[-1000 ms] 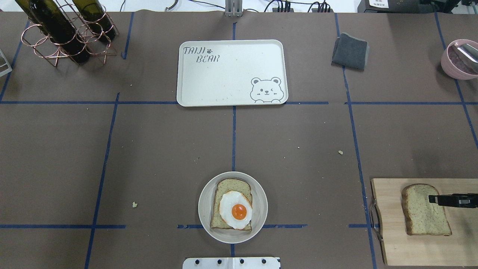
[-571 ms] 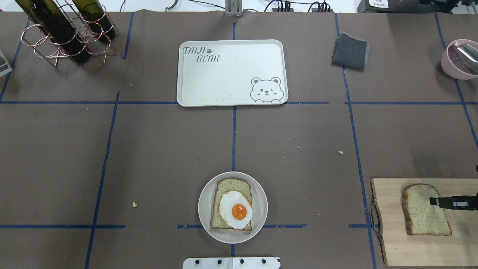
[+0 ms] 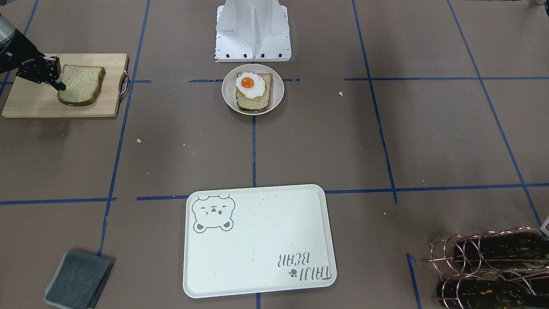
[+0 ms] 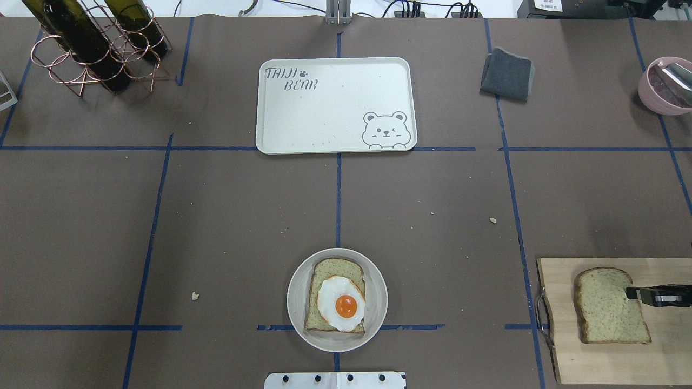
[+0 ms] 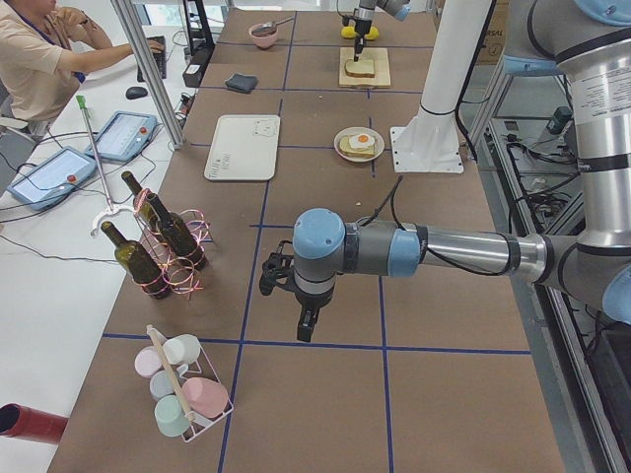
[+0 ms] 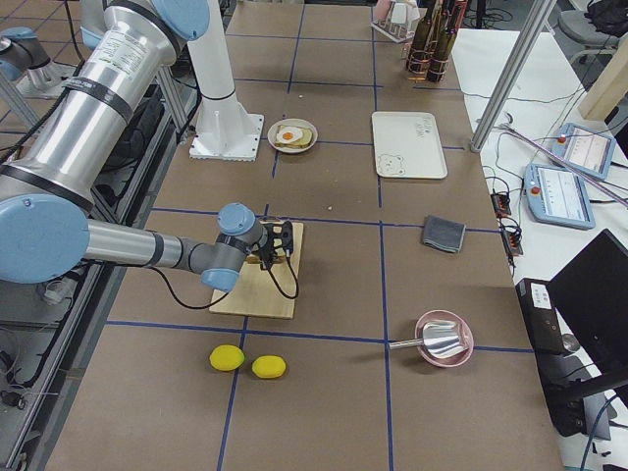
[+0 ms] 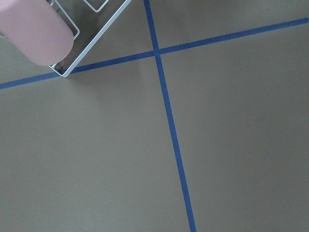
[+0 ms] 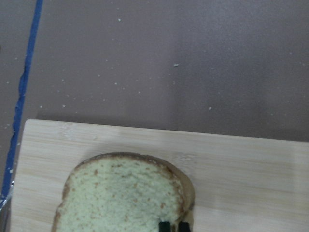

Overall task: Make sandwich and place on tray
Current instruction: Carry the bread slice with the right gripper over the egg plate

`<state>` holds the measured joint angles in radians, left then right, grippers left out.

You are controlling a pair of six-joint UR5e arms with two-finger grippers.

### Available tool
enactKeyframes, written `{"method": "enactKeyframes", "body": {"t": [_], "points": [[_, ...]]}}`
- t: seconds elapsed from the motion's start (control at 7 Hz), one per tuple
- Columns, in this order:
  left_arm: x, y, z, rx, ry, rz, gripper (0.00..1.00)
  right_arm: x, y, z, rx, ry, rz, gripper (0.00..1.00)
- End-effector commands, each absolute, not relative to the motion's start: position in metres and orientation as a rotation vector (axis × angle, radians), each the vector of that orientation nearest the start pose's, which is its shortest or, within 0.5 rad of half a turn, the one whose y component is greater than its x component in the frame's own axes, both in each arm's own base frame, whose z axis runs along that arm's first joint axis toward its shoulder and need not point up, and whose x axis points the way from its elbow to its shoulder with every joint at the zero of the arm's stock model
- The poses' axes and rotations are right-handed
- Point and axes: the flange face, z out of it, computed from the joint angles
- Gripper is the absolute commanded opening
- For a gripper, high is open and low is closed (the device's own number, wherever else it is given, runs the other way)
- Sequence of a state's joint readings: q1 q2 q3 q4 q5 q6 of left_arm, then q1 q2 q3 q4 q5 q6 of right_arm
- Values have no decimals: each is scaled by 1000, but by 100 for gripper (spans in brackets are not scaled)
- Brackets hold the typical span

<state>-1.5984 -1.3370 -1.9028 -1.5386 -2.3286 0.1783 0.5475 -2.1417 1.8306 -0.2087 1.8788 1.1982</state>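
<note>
One bread slice [image 4: 335,269] with the fried egg [image 4: 341,303] on it lies on the round plate [image 4: 296,302] near the robot's base. The second bread slice [image 4: 605,308] lies on the wooden cutting board [image 4: 594,362] at the right. My right gripper [image 4: 631,294] is shut on that slice's right edge; in the right wrist view its fingertips [image 8: 165,225] sit close together at the crust. The cream bear tray [image 4: 335,102] is bare at the far middle. My left gripper [image 5: 307,330] shows only in the exterior left view, over bare table; it is open.
A grey cloth [image 4: 507,74] lies right of the tray, and a pink bowl [image 4: 664,86] stands at the far right. A copper rack with wine bottles [image 4: 97,46] stands at the far left. Two lemons [image 6: 228,357] lie right of the board. A cup rack [image 5: 182,394] stands near the left gripper.
The slice on the board has shifted a little left and turned slightly. The right gripper's tip has barely moved.
</note>
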Motion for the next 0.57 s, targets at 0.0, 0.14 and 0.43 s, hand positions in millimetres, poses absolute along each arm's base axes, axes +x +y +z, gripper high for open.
{"method": "enactKeyframes", "body": {"t": [0.0,0.14,0.43], "points": [[-76,-394,605,137,748,167,100,-185,-230,526,252,-1192,-55,0],[-76,-394,606,135,749,166,100,-197,-236,494,282,-1260,-69,0],[-76,-393,610,128,748,161,100,-244,-258,449,271,-1365,-58,0]]}}
